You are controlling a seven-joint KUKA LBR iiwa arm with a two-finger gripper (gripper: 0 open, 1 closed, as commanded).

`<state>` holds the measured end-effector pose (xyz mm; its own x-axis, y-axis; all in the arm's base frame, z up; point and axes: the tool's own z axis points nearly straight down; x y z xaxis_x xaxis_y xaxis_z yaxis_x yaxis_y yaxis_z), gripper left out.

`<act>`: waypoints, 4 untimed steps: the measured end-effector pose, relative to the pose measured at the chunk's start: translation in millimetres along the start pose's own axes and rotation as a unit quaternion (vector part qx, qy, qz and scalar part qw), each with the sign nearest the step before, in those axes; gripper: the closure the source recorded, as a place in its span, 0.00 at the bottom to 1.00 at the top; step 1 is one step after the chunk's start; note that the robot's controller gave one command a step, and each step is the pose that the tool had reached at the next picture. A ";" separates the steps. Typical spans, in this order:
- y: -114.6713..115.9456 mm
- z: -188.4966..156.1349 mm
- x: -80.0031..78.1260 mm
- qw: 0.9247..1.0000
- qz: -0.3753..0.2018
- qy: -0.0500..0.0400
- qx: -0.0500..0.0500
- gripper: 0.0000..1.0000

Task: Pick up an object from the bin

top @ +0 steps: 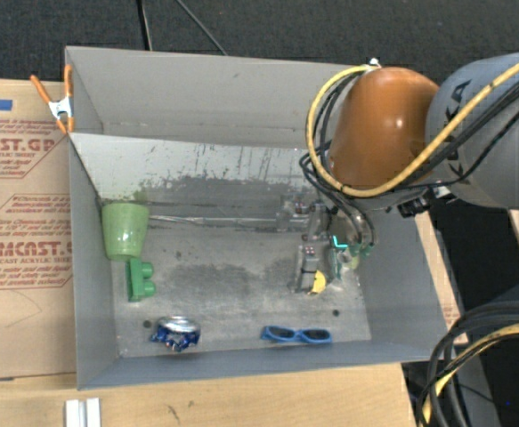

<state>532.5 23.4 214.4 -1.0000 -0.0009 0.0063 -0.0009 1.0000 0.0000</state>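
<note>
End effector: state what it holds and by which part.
Cannot tell. A small yellow thing lies at the tip of the end effector; whether it is gripped is unclear.

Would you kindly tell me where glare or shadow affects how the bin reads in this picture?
Camera view: a pale sheen streaks the far part of the bin floor, behind the gripper; the floor looks darker close by the gripper, likely shadow from the arm; the green cup and blue sunglasses lie evenly lit, without glare.
</note>
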 end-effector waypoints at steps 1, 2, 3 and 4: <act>-61.8 114.5 54.9 1.000 0.004 0.002 0.001 0.00; -54.0 145.0 50.0 1.000 -0.024 -0.008 0.000 0.00; -53.9 145.4 52.7 1.000 -0.024 -0.003 0.000 1.00; -41.9 15.6 40.9 1.000 -0.018 -0.008 0.000 1.00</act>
<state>491.5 -18.5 199.1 -0.9993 -0.0362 -0.0090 -0.0361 0.9993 -0.0010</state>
